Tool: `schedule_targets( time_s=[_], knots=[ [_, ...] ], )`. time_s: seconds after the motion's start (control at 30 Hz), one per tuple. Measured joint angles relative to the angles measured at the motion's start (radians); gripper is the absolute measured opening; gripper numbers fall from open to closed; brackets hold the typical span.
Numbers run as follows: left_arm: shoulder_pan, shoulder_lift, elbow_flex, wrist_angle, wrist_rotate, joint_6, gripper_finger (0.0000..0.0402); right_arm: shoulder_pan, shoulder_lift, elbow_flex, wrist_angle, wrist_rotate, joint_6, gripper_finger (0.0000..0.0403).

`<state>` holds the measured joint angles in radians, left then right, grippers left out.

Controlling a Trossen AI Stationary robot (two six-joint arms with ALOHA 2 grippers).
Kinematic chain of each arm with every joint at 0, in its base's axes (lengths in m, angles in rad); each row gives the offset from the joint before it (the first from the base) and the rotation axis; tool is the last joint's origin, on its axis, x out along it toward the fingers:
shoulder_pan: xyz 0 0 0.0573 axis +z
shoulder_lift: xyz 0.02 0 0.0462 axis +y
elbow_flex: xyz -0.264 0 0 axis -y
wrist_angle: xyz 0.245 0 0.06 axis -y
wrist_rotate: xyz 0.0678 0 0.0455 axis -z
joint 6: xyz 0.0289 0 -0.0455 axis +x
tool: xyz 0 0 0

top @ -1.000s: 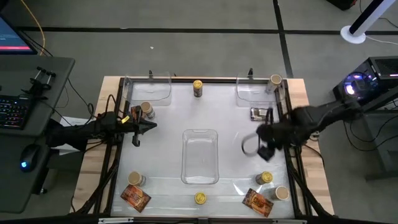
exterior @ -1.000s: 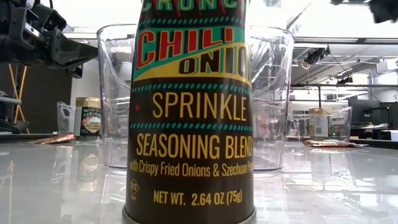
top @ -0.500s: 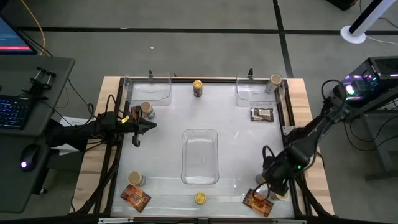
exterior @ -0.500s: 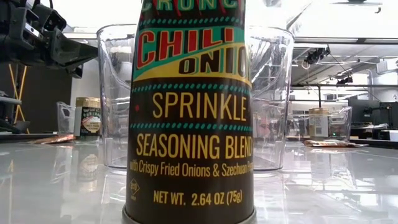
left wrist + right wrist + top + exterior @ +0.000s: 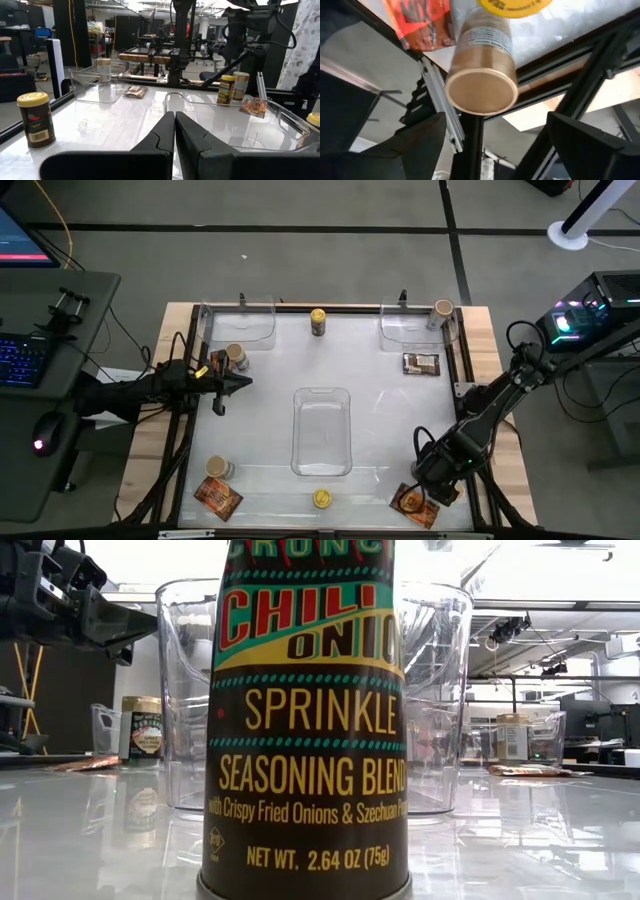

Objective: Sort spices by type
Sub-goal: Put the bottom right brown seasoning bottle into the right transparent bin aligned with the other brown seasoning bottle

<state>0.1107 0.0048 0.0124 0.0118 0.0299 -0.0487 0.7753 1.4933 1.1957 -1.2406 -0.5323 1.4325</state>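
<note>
My right gripper [image 5: 430, 483] is open over the table's near right corner. In the right wrist view its fingers [image 5: 427, 142] stand on either side of a beige-lidded jar [image 5: 481, 87] without touching it, beside a yellow-lidded jar [image 5: 515, 4] and an orange-red packet [image 5: 420, 22]. My left gripper [image 5: 224, 386] is shut and empty at the table's left, near a beige-lidded jar [image 5: 237, 357]. Other jars stand upright at the far middle [image 5: 318, 318], far right [image 5: 443, 309], near left [image 5: 218, 469] and near middle [image 5: 322, 499]. A second packet [image 5: 217, 496] lies flat at the near left.
A clear tray [image 5: 322, 430] stands at the table's centre, and two more stand at the far left [image 5: 240, 325] and far right [image 5: 410, 330]. A dark packet [image 5: 421, 364] lies at the right. Black frame rails [image 5: 470, 450] run along the table's sides.
My right gripper has swung from the table's right centre toward the near edge and gone down over the jars at the near right corner, covering them in the high view. The jars and packets have stayed where they were.
</note>
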Motion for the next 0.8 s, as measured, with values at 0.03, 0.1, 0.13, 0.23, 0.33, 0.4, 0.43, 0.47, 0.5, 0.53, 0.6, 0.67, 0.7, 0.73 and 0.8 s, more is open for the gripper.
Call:
schedule_targets(
  time_s=[0.03, 0.1, 0.13, 0.23, 0.33, 0.4, 0.43, 0.47, 0.5, 0.53, 0.6, 0.67, 0.7, 0.73, 0.8],
  knots=[
    [0.000, 0.000, 0.000, 0.000, 0.000, 0.000, 0.0003, 0.000, 0.000, 0.000, 0.014, 0.000, 0.000, 0.0342],
    [0.000, 0.000, 0.000, 0.000, 0.000, 0.000, 0.0003, 0.000, 0.000, 0.000, 0.044, 0.000, 0.000, 0.0342],
    [0.000, 0.000, 0.000, 0.000, 0.000, 0.000, 0.0003, 0.000, 0.000, 0.000, 0.058, 0.001, 0.000, 0.0342],
    [0.000, 0.000, 0.000, 0.000, 0.000, 0.000, 0.0003, -0.003, 0.000, 0.000, 0.099, 0.019, -0.021, 0.0342],
    [0.000, 0.000, 0.000, 0.000, 0.000, 0.000, 0.0003, -0.010, 0.000, 0.000, 0.127, 0.031, -0.027, 0.0342],
    [0.000, 0.000, 0.000, 0.000, 0.000, 0.000, 0.0003, -0.010, 0.000, 0.000, 0.125, 0.041, -0.027, 0.0342],
    [0.000, 0.000, 0.000, 0.000, 0.000, 0.000, 0.0003, -0.010, 0.000, 0.000, 0.125, 0.042, -0.027, 0.0342],
    [0.000, 0.000, 0.000, 0.000, 0.000, 0.000, 0.0003, -0.010, 0.000, 0.000, 0.125, 0.042, -0.027, 0.0342],
    [0.000, 0.000, 0.000, 0.000, 0.000, 0.000, 0.0003, -0.010, 0.000, 0.000, 0.125, 0.041, -0.029, 0.0342],
    [0.000, 0.000, 0.000, 0.000, 0.000, 0.000, 0.0003, -0.010, 0.000, 0.000, 0.125, 0.037, -0.039, 0.0342],
    [0.000, 0.000, 0.000, 0.000, 0.000, 0.000, 0.0003, -0.008, 0.000, 0.000, 0.127, 0.017, -0.070, 0.0342],
    [0.000, 0.000, 0.000, 0.000, 0.000, 0.000, 0.0003, -0.008, 0.000, 0.000, 0.127, 0.010, -0.096, 0.0342],
    [0.000, 0.000, 0.000, 0.000, 0.000, 0.000, 0.0003, -0.008, 0.000, 0.000, 0.122, 0.010, -0.097, 0.0342],
    [0.000, 0.000, 0.000, 0.000, 0.000, 0.000, 0.0003, -0.008, 0.000, 0.000, 0.116, 0.010, -0.097, 0.0342],
    [0.000, 0.000, 0.000, 0.000, 0.000, 0.000, 0.0003, -0.008, 0.000, 0.000, 0.106, 0.014, -0.097, 0.0345]
  ],
)
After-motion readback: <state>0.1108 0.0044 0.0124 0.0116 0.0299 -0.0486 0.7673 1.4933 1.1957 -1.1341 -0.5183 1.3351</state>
